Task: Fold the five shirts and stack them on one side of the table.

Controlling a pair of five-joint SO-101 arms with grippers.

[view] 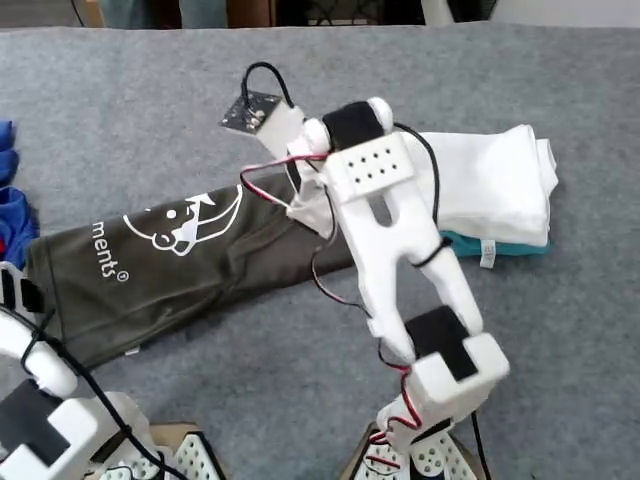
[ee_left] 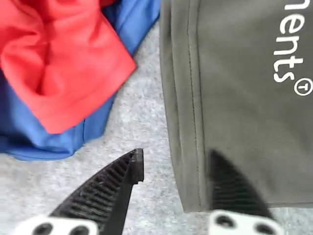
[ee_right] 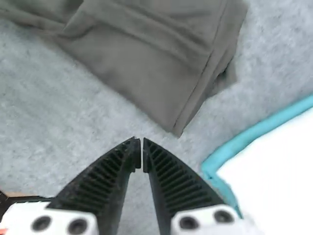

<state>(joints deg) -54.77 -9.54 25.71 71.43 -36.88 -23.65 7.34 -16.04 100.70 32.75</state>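
Note:
An olive shirt (view: 170, 265) with white print lies folded into a long band across the table. At the right, a folded white shirt (view: 490, 180) rests on a teal one (view: 500, 247). A red shirt (ee_left: 58, 58) lies crumpled on a blue shirt (ee_left: 29, 137) at the left edge. My left gripper (ee_left: 176, 156) is open and straddles the olive shirt's (ee_left: 234, 83) side hem, one finger over the cloth and one over the table. My right gripper (ee_right: 141, 143) is shut on nothing, well above the table, off the olive shirt's end (ee_right: 156, 63) and beside the teal edge (ee_right: 244, 142).
Grey felt (view: 560, 330) covers the table, with bare room in front and at the back. The right arm (view: 400, 230) stretches over the olive shirt's right end and hides it. The left arm (view: 45, 385) sits at the near left corner.

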